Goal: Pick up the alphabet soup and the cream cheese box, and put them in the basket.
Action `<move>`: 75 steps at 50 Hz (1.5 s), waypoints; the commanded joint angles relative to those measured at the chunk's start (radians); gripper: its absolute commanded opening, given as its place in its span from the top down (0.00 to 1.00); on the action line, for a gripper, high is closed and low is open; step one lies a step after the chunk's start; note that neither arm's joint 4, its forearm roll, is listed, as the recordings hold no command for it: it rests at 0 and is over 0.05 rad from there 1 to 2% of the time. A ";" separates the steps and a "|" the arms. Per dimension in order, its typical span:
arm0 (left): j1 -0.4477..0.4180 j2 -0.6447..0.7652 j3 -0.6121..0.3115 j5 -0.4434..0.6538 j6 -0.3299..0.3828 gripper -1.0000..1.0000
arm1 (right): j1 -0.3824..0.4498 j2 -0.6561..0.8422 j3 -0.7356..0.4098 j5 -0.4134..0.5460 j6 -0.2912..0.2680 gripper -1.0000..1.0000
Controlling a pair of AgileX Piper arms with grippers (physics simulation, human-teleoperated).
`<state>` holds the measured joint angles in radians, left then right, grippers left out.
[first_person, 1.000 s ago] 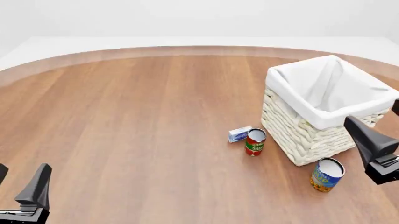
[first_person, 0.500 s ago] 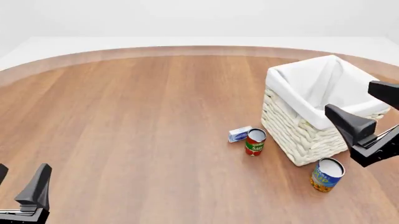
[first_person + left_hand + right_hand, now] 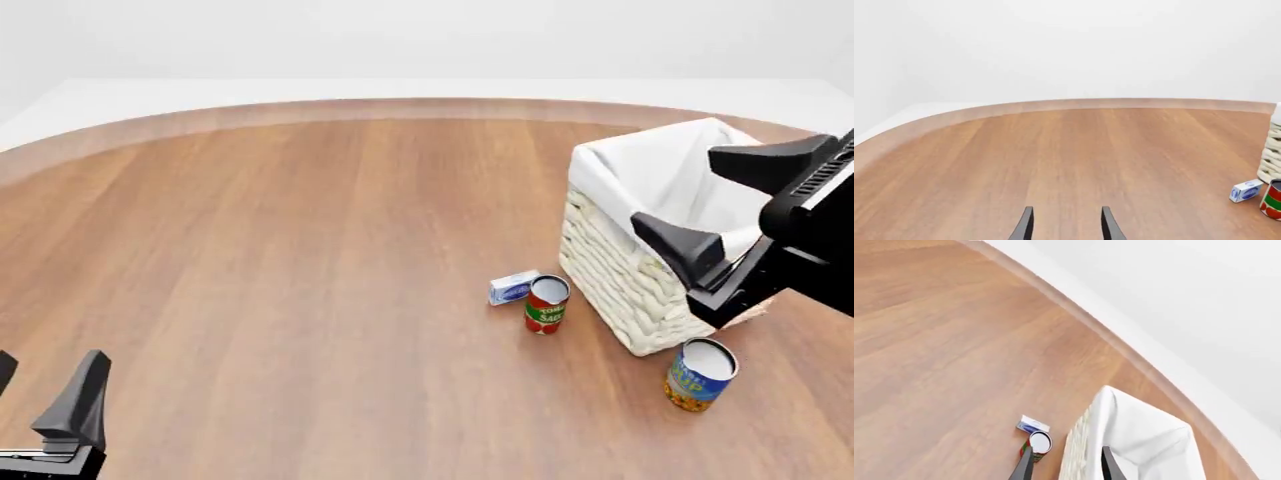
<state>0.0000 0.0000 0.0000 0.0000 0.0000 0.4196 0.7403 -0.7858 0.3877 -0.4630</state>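
A small cylindrical can with a red-and-green label and a white top [image 3: 546,304] stands upright on the round brown wooden table [image 3: 294,260]. The table's plank grain runs away from the front camera, and its curved far edge meets a plain white floor and backdrop. The can sits toward the table's right side.

right pincer [image 3: 694,198] gaping over basket [image 3: 627,285], alphabet soup [image 3: 698,374] nearby
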 commanded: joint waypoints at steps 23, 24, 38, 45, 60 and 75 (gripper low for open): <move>0.000 0.000 0.000 0.000 0.000 0.00 | 0.095 0.166 -0.075 0.001 -0.177 0.00; 0.000 0.000 0.000 0.000 0.000 0.00 | 0.100 0.169 -0.075 0.004 -0.182 0.00; 0.000 0.000 0.000 0.000 0.000 0.00 | 0.138 0.202 -0.075 0.001 -0.195 0.00; 0.000 0.000 0.000 0.000 0.000 0.00 | 0.162 0.217 -0.094 0.003 -0.195 0.00; 0.000 0.000 0.000 0.000 0.000 0.00 | 0.163 0.215 -0.092 -0.022 -0.195 0.00; 0.000 0.000 0.000 0.000 0.000 0.00 | 0.163 0.215 -0.092 -0.022 -0.195 0.00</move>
<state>0.0000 0.0000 0.0000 0.0000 0.0000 0.5807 0.9545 -0.8768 0.3670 -0.6572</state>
